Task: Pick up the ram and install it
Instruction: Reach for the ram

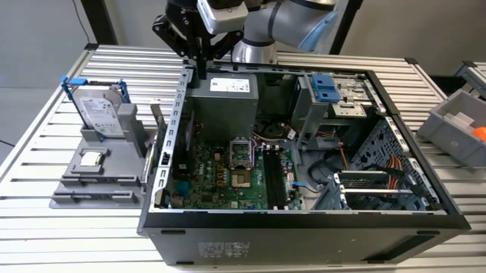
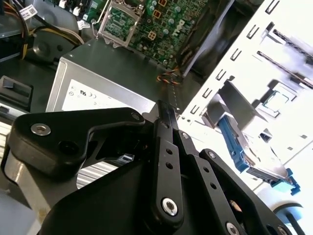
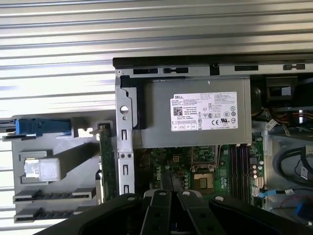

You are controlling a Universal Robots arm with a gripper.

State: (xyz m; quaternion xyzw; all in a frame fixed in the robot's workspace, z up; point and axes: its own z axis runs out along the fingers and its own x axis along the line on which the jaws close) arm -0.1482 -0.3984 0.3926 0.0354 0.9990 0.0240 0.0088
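We see the gripper closed, fingers together on nothing, pointing straight down from the arm over the computer case's far edge. The ram stands untouched in the tray.

Colours: green motherboard, green ram, grey power supply with white label, blue-framed silver hard drive, black gripper, ribbed silver table.

Open computer case on slatted table, hard drive seemingly upright in grey holder
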